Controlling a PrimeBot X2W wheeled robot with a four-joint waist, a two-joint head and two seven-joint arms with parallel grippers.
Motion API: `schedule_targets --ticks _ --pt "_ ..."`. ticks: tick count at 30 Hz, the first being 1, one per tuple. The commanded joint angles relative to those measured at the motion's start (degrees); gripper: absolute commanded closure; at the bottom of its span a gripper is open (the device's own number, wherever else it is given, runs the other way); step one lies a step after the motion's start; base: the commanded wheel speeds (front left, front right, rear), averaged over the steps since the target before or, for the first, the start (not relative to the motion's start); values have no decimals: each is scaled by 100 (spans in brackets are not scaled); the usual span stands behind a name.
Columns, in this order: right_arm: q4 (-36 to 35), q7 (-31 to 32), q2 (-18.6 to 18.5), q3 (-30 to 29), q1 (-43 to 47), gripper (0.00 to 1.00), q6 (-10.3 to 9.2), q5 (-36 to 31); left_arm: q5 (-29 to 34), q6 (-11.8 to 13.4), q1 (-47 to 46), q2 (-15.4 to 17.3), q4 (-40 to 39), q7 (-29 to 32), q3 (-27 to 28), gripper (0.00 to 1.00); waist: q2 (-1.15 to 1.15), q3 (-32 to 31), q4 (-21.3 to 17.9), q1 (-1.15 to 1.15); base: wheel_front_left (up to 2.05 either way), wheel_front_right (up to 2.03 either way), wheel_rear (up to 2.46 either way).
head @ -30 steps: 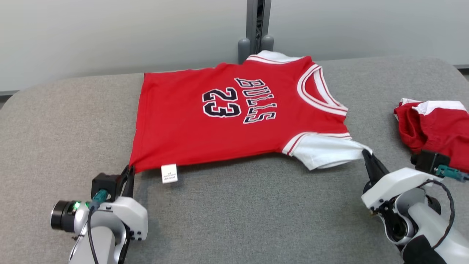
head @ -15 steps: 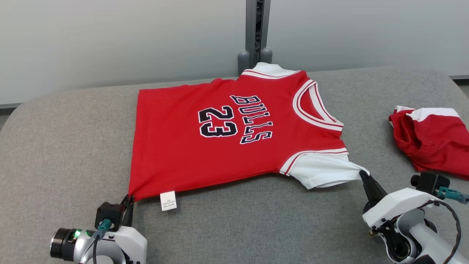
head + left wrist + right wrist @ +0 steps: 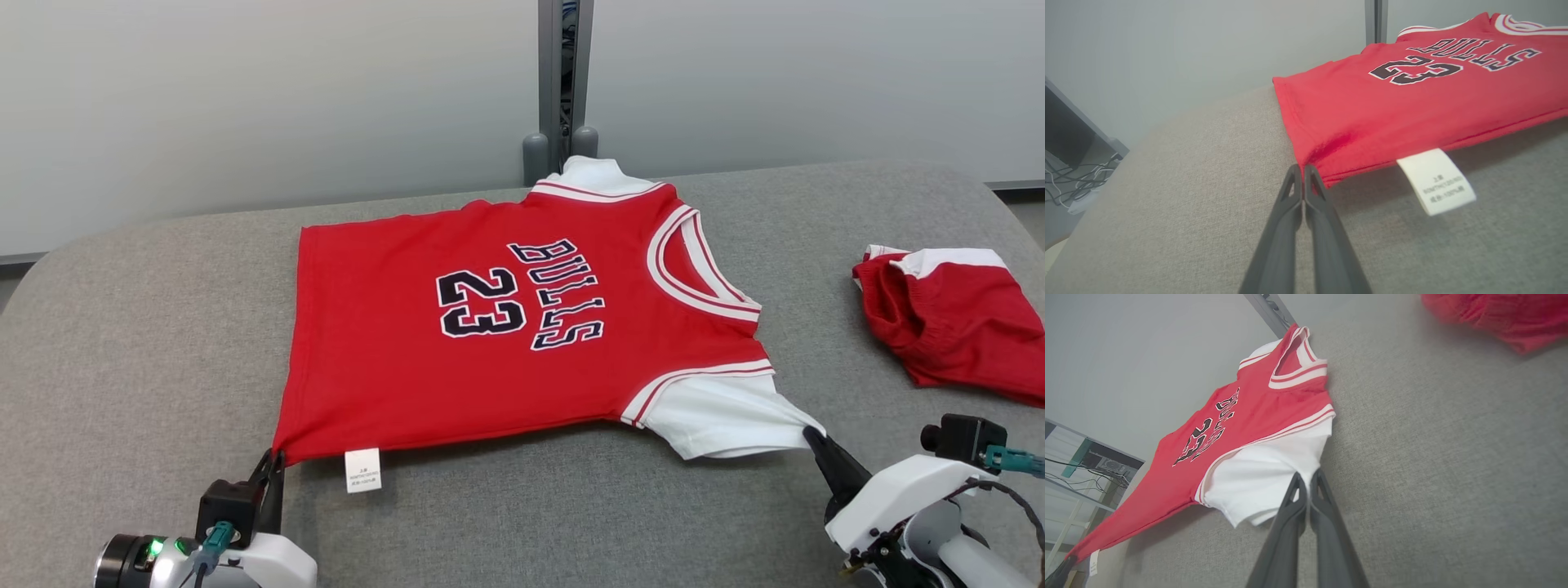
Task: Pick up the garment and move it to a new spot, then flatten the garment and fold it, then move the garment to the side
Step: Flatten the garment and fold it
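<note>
**A:** Where is the garment right now?

**B:** A red jersey (image 3: 506, 327) printed "BULLS 23" lies spread, print up, across the middle of a grey padded table (image 3: 122, 343). Its neck points toward the robot's right and its hem toward the left. The far side rests on the table. The near edge hangs just off it, stretched between the two grippers.

**A:** So both have hold of it?

**B:** Yes. The left gripper (image 3: 273, 459) has its dark fingers pressed together on the near hem corner, just beside a white care label (image 3: 362, 470). The right gripper (image 3: 811, 433) is pinched tight on the tip of the near white sleeve (image 3: 718, 412).

**A:** How far along would you say it is?

**B:** My guess is it's being laid out in its spot or pulled flat. The body looks smooth, with few creases. No fold has been made, and the move to the side is yet to come.

**A:** Anything in the way?

**B:** A pair of red shorts (image 3: 951, 322) with white trim sits bunched at the table's right. It is well apart from the jersey but near the right arm. A grey post (image 3: 559, 73) stands behind the table's far edge, and the far sleeve lies close to its base. The label sticks out past the near edge and might show after a fold.
</note>
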Motion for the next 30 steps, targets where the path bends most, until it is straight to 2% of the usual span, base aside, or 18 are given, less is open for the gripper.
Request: schedule_targets --ticks 1,11,21,30 --pt "-22 12 -68 -6 73 100 1 18 26 56 68 63 -37 -8 10 100 0 -1 2 0 0 0 0" --pt "-696 324 -363 93 505 100 1 165 201 128 505 122 -669 -8 -192 100 0 -29 45 0 0 0 0" --pt "-1341 549 -638 -96 686 100 1 365 142 391 838 175 -1131 -8 -188 100 0 -17 64 0 0 0 0" --pt "-1838 756 -852 -321 886 100 1 498 104 356 911 327 -1340 -8 -186 100 0 -33 111 0 0 0 0"
